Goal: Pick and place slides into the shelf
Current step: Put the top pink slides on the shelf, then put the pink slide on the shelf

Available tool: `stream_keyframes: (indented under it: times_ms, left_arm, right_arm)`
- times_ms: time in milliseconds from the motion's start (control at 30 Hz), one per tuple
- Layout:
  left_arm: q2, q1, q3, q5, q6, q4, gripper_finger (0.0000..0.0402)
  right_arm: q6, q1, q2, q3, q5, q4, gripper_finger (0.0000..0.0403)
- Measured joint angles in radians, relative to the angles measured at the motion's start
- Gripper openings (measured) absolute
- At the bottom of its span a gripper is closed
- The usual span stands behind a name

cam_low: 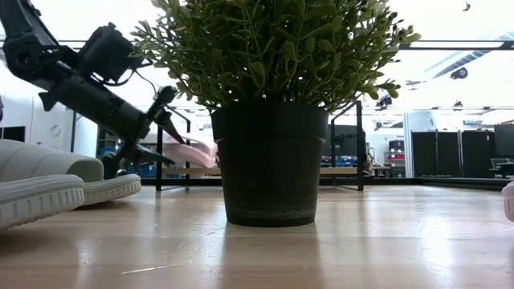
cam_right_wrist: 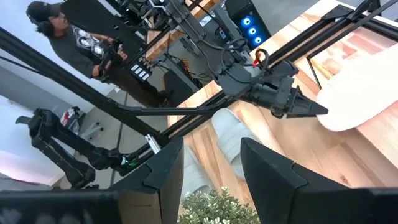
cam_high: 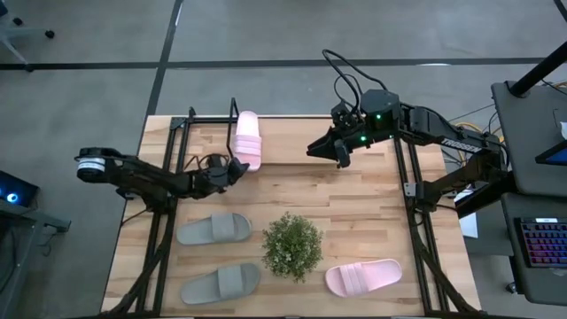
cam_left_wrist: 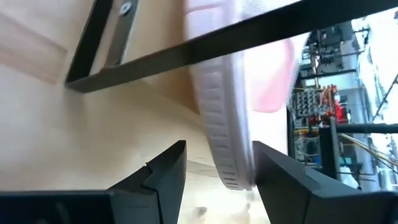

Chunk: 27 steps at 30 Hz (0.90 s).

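Pink slide lying on shelf board at table's 11 o'clock, toe poking past front rail. Left tool sitting at its toe, fingers apart, straddling sole edge, not clamping. Right tool hovering at 1 o'clock, fingers apart, holding nothing.

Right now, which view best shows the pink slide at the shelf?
The high view: the pink slide lies whole on the shelf, left gripper at its end. Left wrist shows only its sole edge and part of the upper, right wrist part, low view a sliver.
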Motion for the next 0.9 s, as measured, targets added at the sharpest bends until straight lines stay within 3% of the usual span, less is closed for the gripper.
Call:
stream_keyframes:
  times_ms: [367, 900]
  left_arm:
    - [-0.111, 0.0, -0.001, 0.01, 0.071, -0.092, 0.0163]
    - [-0.115, 0.0, -0.001, 0.083, 0.119, -0.09, 0.0164]
  right_arm:
    - [0.002, 0.012, 0.0, 0.0, 0.0, 0.0, 0.0151]
    - [0.022, 0.074, 0.0, 0.0, 0.0, 0.0, 0.0151]
